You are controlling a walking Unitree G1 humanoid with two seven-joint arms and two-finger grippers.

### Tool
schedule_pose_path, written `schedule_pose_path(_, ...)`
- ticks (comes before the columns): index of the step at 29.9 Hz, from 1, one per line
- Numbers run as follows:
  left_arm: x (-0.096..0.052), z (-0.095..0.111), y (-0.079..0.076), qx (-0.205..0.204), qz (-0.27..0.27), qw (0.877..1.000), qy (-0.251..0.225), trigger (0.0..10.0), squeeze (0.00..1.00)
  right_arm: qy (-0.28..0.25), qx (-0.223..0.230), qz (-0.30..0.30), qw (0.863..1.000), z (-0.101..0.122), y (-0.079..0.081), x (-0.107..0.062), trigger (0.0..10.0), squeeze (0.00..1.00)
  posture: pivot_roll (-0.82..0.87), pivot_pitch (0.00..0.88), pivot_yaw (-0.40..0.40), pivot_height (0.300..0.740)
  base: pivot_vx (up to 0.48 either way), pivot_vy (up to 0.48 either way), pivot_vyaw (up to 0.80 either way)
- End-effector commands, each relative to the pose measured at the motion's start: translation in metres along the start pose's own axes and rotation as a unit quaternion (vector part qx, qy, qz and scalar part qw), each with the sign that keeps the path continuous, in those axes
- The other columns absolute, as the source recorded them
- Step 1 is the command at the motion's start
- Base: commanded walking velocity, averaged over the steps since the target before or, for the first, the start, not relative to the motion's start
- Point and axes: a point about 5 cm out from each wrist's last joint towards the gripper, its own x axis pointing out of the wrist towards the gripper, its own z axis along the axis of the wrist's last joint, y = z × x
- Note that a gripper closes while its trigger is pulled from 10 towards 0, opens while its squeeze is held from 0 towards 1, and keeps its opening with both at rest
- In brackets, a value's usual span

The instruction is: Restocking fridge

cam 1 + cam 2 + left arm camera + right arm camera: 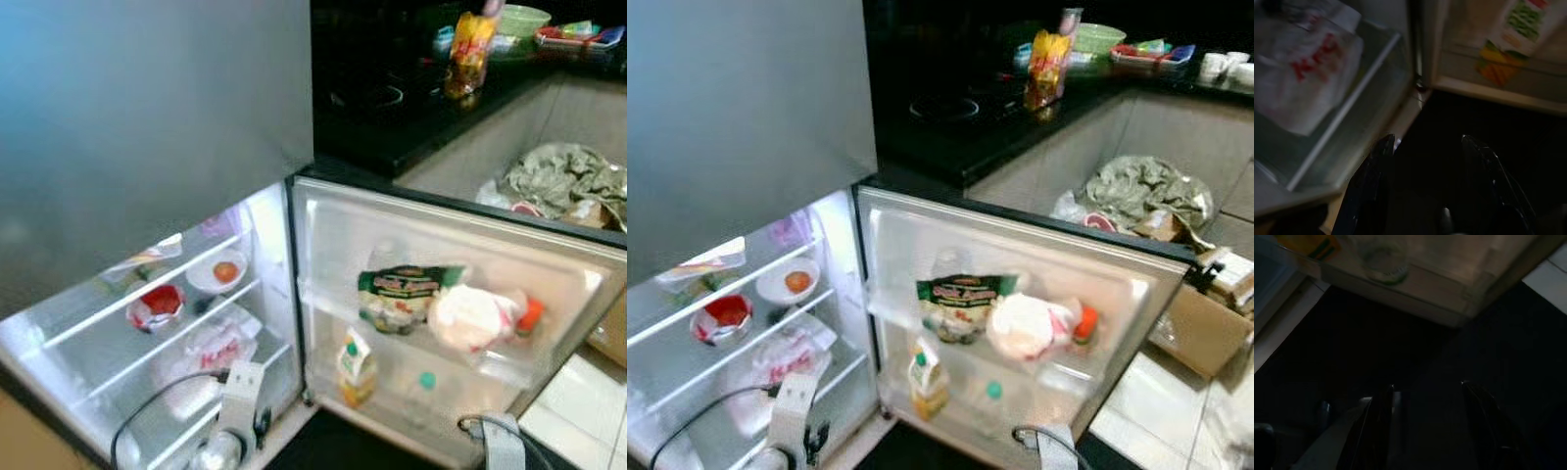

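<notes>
Two grippers are held low w/ fingers spread, nothing gripped: left gripper [1427,147] by the fridge [147,117] sill, right gripper [1425,387] below the open door [578,294]. One juice carton [356,367] and one green-capped bottle [423,392] are seen on the lower door shelf; one green bag [402,294] and one white bag [470,315] above. Two bowls [157,305] are set inside.
</notes>
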Motion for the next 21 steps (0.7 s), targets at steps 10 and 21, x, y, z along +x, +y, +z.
schedule_pose_path(10, -0.002, -0.010, 0.002, -0.008, 0.004, 1.000, 0.020, 10.0, 0.00, -0.003, -0.007, -0.002, 1.000, 0.003, -0.004, 0.000, 10.0, 0.00, -0.05, 0.000, 0.036, 0.740, 0.000, -0.384, 0.00)
schedule_pose_path(21, -0.004, -0.015, 0.002, -0.012, 0.008, 0.999, 0.029, 10.0, 0.00, -0.009, -0.055, 0.012, 0.998, 0.007, -0.002, 0.000, 10.0, 0.00, -0.05, 0.000, 0.034, 0.740, 0.000, -0.379, 0.29)
